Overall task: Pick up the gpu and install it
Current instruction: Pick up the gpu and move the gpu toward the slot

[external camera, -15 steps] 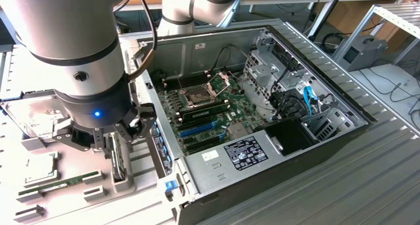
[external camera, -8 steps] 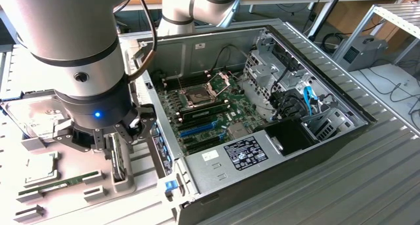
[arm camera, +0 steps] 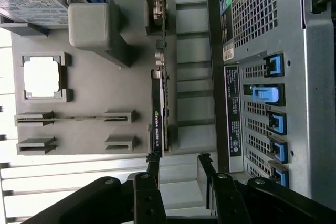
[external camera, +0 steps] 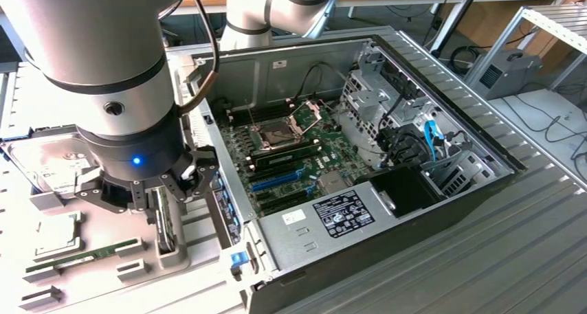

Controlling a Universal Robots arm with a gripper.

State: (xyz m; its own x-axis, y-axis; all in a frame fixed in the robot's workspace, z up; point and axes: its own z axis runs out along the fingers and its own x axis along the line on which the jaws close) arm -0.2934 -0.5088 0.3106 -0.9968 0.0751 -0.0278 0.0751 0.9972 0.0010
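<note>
Ribbed grey metal benching lies under everything you are working on. At the exterior view's left sits a flat grey plastic parts tray [external camera: 179, 267] [arm camera: 94, 77]. It carries a silver boxy hard drive with a white label [external camera: 51, 159] at its far end. A square silver processor chip [external camera: 57, 233] and a narrow green RAM stick [external camera: 82, 253] lie nearer the camera.

Along the tray's right side, the thin green-and-black gpu [external camera: 167, 233] [arm camera: 160, 114] stands on its edge in a slot. Your black two-fingered gripper [external camera: 158, 203] [arm camera: 178, 167] hangs directly above it, fingers partly open and grasping nothing. From the wrist, the card lines up with one finger rather than the gap.

Just right of the tray lies an open black-and-grey computer tower [external camera: 266, 70] on its side, its green motherboard [external camera: 293, 156] exposed. The gpu is outside it.
</note>
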